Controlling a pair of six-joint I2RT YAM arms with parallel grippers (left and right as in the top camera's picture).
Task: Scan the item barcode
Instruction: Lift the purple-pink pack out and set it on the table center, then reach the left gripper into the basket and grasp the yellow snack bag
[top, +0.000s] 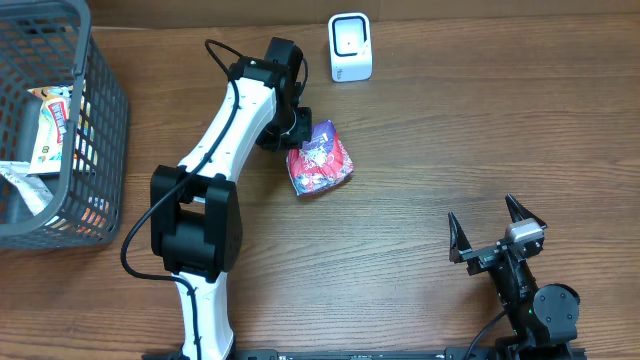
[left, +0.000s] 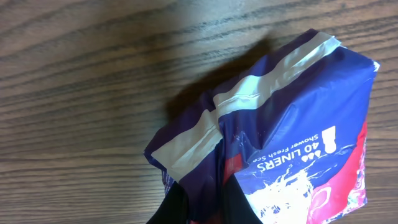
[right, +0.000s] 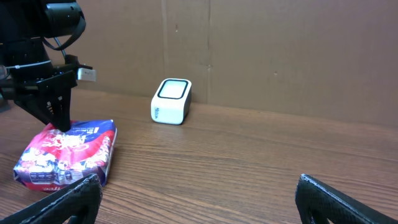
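Wooden table (top: 420, 150) carried the packet (top: 320, 160) near the scanner (top: 350, 47), left gripper (top: 300, 135) clamped on it, right gripper (top: 485, 222) spread wide: light, soft, slippery film, likely best pinched at its sealed seam.

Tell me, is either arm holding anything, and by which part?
The left gripper is shut on the liner pack, pinching its wrapper at one end, near the white seam. The right gripper is open and empty.
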